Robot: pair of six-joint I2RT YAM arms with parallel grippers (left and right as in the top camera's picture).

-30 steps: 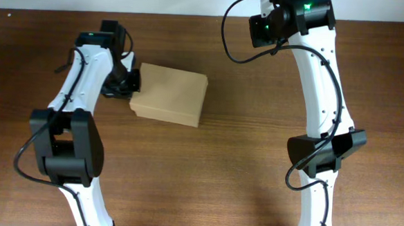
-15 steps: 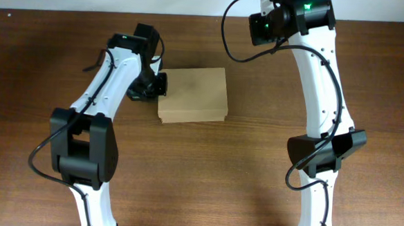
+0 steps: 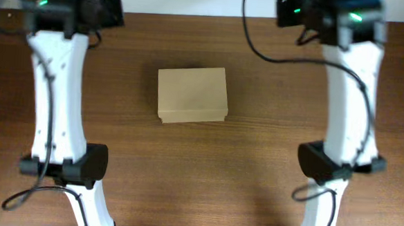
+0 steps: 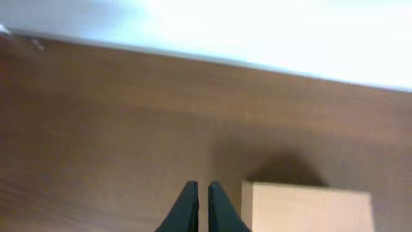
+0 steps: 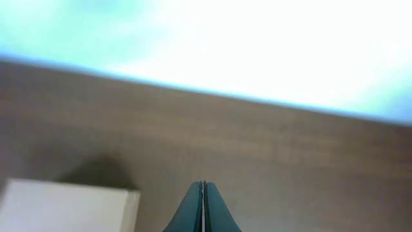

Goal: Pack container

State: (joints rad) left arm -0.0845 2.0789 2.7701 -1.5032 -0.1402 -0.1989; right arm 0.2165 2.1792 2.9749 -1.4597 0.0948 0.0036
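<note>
Overhead: the container [image 3: 192, 94], flap down, is lying flat on the table [image 3: 255, 164] between the left arm [image 3: 54, 84] and the right arm [image 3: 352, 86], well apart from both.

Left wrist: the left pincer [image 4: 202, 193] is gripping nothing, its jaws all but closed with a thin slit showing. The container [image 4: 306, 207] is sitting near on its right, not touching.

Right wrist: the right pincer [image 5: 203, 193] is pressing its jaws fully together on nothing. The container [image 5: 67, 206] is lying off to its left, apart.

Plain tan cardboard container [image 3: 192, 94], lid closed, flat on the wooden table [image 3: 254, 171], near its middle.
</note>
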